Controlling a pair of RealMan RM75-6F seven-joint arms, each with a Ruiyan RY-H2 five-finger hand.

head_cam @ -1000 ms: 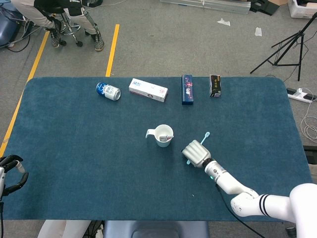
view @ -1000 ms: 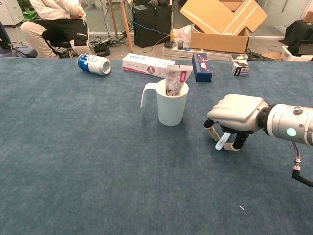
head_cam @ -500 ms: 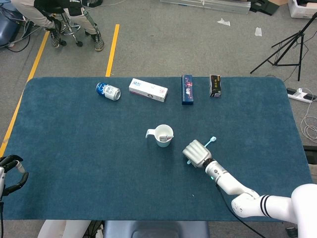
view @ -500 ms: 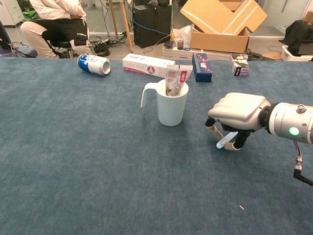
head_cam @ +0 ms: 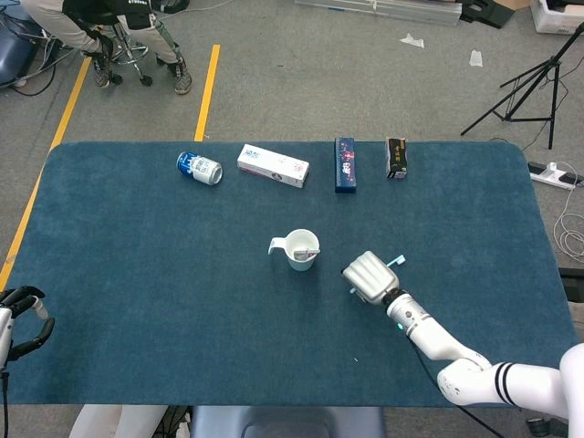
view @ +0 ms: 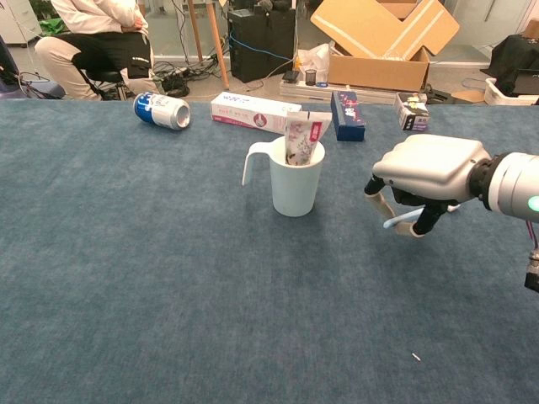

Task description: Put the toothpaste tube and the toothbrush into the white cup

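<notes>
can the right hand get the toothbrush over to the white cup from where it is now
Probably yes. The right hand holds the toothbrush clear of the table, beside the white cup, with bare cloth between them. The toothpaste tube already fills part of the opening.

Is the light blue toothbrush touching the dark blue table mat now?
Apart. The chest view shows the right hand holding the toothbrush with bare mat beneath it.
</notes>
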